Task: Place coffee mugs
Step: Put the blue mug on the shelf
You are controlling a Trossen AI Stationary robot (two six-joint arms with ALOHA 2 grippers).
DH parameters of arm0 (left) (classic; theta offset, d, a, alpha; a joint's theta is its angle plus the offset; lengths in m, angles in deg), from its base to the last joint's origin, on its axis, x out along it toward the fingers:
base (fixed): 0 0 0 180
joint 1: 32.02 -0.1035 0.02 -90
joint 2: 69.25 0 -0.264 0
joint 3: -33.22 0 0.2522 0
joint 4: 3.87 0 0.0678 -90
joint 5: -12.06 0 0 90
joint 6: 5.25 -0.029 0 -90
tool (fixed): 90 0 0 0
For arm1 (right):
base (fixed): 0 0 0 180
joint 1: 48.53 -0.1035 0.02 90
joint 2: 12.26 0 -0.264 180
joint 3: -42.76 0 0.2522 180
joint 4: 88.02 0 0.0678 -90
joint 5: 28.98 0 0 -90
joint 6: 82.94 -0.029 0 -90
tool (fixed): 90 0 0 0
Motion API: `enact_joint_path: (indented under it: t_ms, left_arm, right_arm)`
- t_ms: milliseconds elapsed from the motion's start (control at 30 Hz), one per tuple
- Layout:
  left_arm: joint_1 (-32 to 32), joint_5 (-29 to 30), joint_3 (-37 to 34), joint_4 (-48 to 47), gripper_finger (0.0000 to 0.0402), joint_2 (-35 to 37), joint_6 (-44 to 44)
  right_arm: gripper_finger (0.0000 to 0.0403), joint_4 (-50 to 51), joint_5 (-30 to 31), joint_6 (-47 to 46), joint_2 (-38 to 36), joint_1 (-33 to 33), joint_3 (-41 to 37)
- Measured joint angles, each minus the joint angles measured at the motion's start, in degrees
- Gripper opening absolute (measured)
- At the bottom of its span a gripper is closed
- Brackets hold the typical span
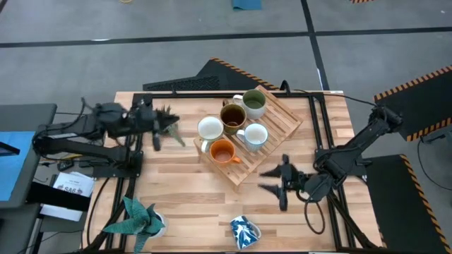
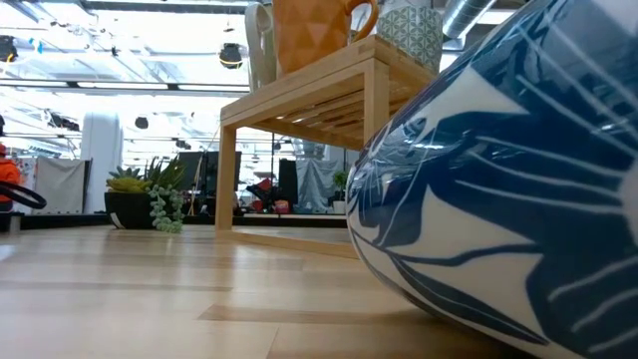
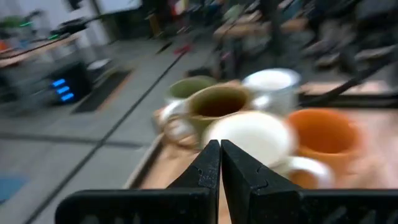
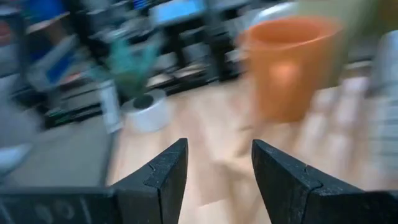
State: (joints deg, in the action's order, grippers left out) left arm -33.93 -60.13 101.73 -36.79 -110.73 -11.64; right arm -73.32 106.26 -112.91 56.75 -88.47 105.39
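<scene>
Five mugs stand on the slatted wooden rack [image 1: 265, 144] at mid-table: green [image 1: 254, 104], dark brown [image 1: 232, 116], cream-white [image 1: 210, 128], pale patterned [image 1: 254, 134] and orange [image 1: 223, 151]. The white mug with blue pattern [image 1: 244, 231] lies on its side on the table near the front edge, and it fills the right of the low view [image 2: 498, 199]. My left gripper [image 3: 220, 162] is shut and empty, left of the rack [image 1: 157, 125], pointing at the mugs. My right gripper [image 1: 274, 180] stands open and empty just right of the rack's near corner, facing the orange mug [image 4: 289, 62].
A small potted plant [image 1: 173, 130] stands right by my left gripper, between it and the rack. Another plant in a white pot [image 1: 138, 219] stands at the near left corner. Bare tabletop lies between the rack and the front edge.
</scene>
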Motion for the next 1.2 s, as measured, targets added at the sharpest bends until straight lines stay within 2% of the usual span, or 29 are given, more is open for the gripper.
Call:
enact_joint_path:
  t_ms: [133, 267, 400, 500, 733, 900, 1067, 1200]
  left_arm:
    - [5.0, -2.0, -8.3, 7.7, 0.0000, 6.2, 2.2]
    - [9.5, -1.3, -17.2, 16.4, 0.0000, 10.0, 3.5]
    - [12.8, 3.5, -22.3, 20.6, 0.0000, 10.7, 5.6]
    - [14.8, 6.5, -24.2, 22.8, 0.0000, 9.8, 6.0]
    - [18.6, 7.0, -25.4, 25.2, 0.0000, 6.0, 5.5]
    - [19.8, 8.6, -25.4, 26.5, 0.0000, 2.2, 4.5]
    - [20.2, 11.2, -25.4, 27.3, 0.0000, -1.4, 3.7]
    - [20.0, 14.5, -25.4, 34.5, 0.0000, -2.9, -2.4]
  right_arm:
    - [0.0203, -6.0, -8.2, 3.6, 3.9, -0.8, 0.0]
    - [0.0203, -4.3, -9.1, 5.0, 8.8, -2.9, 3.4]
    - [0.0203, 2.2, -9.3, 4.8, 14.2, -5.1, 9.6]
    - [0.0203, 8.2, -9.3, 4.5, 18.5, -6.4, 15.3]
    - [0.0203, 17.6, -11.3, -0.5, 27.9, -9.1, 26.5]
    - [0.0203, 18.0, -18.4, -3.2, 33.3, -9.1, 31.7]
    - [0.0203, 24.6, -23.4, -8.3, 37.8, -8.3, 36.2]
    - [0.0203, 30.7, -26.4, -12.6, 40.7, -7.6, 40.0]
